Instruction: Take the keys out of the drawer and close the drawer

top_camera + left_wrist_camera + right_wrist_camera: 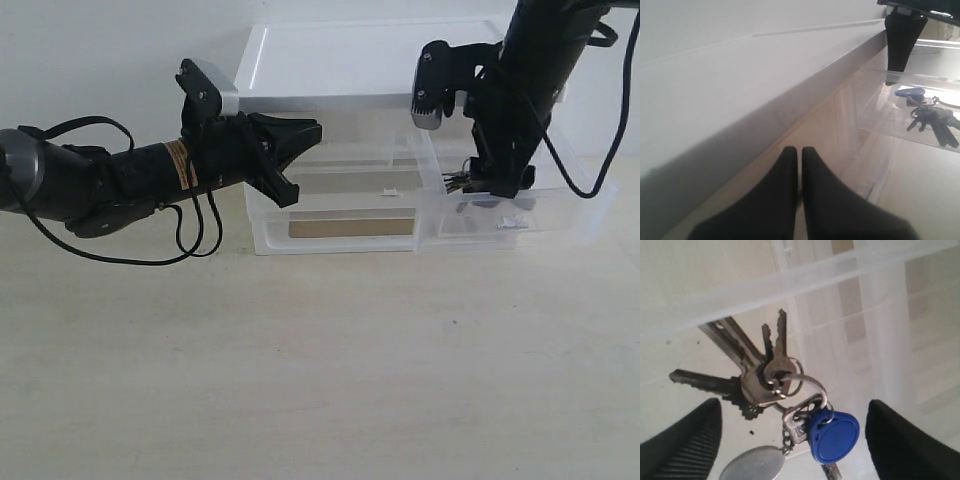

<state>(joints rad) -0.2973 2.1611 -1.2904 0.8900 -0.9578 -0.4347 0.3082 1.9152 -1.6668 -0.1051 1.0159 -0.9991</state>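
Note:
The keys [767, 375] lie on the floor of the pulled-out right-hand drawer [585, 215], with the round blue fob [834, 436] and oval silver tag [751, 466] on the ring. My right gripper [792, 440] reaches down into the drawer, open, one finger on each side of the bunch and touching nothing. In the exterior view the right gripper [497, 186] stands just right of the keys [460, 183]. My left gripper [312, 130] is shut and empty, held level in front of the organizer's left side. The left wrist view shows the keys [934, 117] through the clear plastic.
The organizer's white top [350, 60] stands against the back wall. The left-hand small drawer [345, 160] and the full-width drawer [340, 228] below it are pushed in. A few small bits [510, 222] lie at the front of the open drawer. The pale table [320, 370] spreads in front.

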